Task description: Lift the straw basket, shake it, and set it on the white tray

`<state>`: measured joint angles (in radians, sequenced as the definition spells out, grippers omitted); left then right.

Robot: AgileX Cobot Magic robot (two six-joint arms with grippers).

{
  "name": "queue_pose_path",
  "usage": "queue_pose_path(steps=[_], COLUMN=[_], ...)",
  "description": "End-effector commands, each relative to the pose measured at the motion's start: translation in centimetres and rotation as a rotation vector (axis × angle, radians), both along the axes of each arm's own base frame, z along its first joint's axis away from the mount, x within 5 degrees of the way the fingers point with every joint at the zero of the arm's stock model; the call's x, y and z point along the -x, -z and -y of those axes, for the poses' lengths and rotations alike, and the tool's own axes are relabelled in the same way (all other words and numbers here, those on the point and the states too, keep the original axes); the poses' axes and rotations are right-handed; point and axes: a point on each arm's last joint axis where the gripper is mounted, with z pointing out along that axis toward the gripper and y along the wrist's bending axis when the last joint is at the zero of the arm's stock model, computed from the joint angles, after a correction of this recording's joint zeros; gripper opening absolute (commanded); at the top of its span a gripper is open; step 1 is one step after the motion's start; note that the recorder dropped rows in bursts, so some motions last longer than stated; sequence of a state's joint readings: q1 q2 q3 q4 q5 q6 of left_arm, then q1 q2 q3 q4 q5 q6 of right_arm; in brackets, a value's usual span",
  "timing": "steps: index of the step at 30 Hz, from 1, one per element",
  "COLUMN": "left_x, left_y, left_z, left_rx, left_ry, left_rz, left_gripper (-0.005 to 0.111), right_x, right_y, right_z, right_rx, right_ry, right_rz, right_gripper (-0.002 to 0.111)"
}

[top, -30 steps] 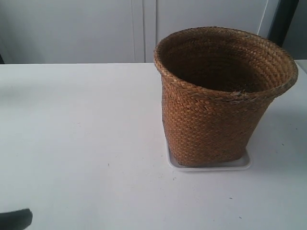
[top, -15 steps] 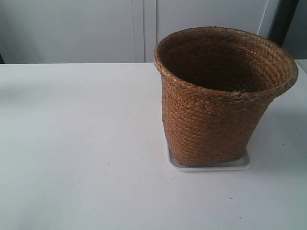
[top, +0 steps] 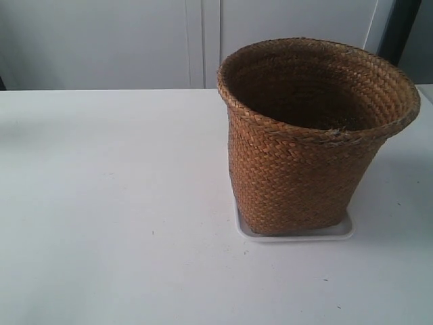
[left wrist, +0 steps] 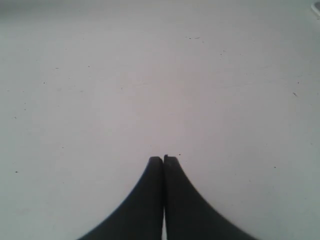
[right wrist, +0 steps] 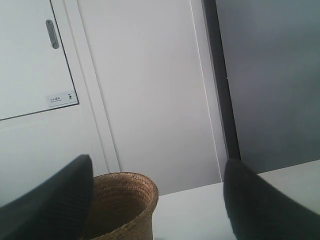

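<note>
The brown woven straw basket (top: 304, 162) stands upright on the white tray (top: 298, 235), whose rim shows under its base, at the right of the exterior view. No arm appears in that view. In the left wrist view my left gripper (left wrist: 163, 159) is shut, its dark fingers pressed together over bare white table, holding nothing. In the right wrist view my right gripper (right wrist: 157, 172) is open, its two fingers far apart, with the basket's rim (right wrist: 127, 186) beyond them, behind one finger and not touched.
The white table (top: 115, 203) spreads wide to the left of the basket. White cabinet doors (top: 196, 40) stand behind the table, and a dark vertical strip (right wrist: 220, 90) shows beside them. A pale edge of something (left wrist: 316, 7) peeks in at a corner of the left wrist view.
A dark gripper tip at the exterior view's lower left corner one second ago has withdrawn out of view. The basket and tray have not moved.
</note>
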<state>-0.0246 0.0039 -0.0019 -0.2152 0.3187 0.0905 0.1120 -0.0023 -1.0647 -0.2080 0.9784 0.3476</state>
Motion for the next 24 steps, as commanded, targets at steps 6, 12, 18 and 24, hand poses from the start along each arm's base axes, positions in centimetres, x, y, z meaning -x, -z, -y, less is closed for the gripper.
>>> queue_pose_path(steps=[6, 12, 18, 24], left_x=[0.2, 0.2, 0.2, 0.2], left_y=[0.3, 0.3, 0.3, 0.3], left_z=[0.1, 0.1, 0.1, 0.1], left_rx=[0.002, 0.002, 0.002, 0.002], left_ry=[0.005, 0.005, 0.005, 0.005], left_rz=[-0.032, -0.032, -0.032, -0.032], left_gripper=[0.000, 0.000, 0.000, 0.000], right_x=[-0.2, -0.7, -7.6, -12.2], right_y=[0.1, -0.2, 3.8, 10.4], right_z=[0.0, -1.1, -5.0, -5.9], right_rx=[0.009, -0.071, 0.026, 0.154], right_ry=[0.010, -0.124, -0.395, -0.394], right_rz=[-0.013, 0.053, 0.106, -0.062], right_gripper=[0.068, 0.068, 0.068, 0.068])
